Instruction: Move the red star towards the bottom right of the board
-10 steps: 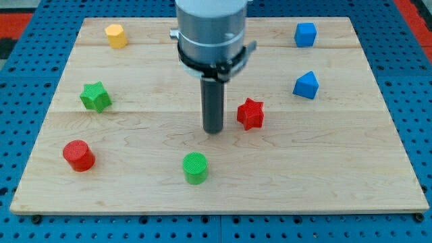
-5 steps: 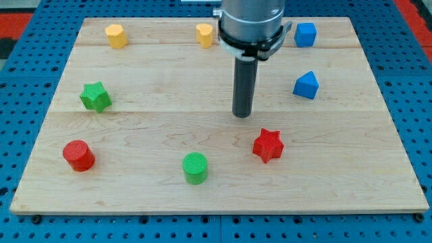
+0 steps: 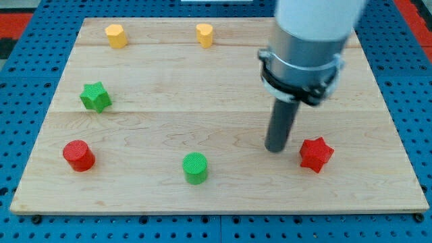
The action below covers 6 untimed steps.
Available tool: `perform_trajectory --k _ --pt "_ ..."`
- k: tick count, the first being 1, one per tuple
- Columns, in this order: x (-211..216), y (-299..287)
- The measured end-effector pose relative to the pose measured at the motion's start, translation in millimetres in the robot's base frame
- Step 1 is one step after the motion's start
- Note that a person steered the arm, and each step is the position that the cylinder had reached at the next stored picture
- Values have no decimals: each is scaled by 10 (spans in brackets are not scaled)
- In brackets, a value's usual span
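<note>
The red star point(image 3: 316, 154) lies on the wooden board point(image 3: 155, 94) in its lower right part. My tip point(image 3: 275, 148) rests on the board just to the view's left of the star, a small gap apart from it. The arm's grey body rises above the tip and hides the board's upper right area.
A green cylinder point(image 3: 196, 167) sits at the bottom middle. A red cylinder point(image 3: 78, 155) is at the lower left. A green star point(image 3: 95, 96) is at the left. Two yellow blocks point(image 3: 116, 35) point(image 3: 204, 34) sit along the top edge.
The red star has slid from the board's middle to the lower right. My tip followed it to the right and down. The arm now covers the two blue blocks.
</note>
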<state>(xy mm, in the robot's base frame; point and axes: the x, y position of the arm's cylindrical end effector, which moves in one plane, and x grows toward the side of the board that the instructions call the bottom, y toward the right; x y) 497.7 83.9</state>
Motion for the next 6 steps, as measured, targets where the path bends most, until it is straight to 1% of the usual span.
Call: perform_trajectory --k 1,2,3,4,5,6 --pt "-147 173" --pt "118 208" --pt "201 339" --pt "182 375" --pt "314 389" --pt "314 402"
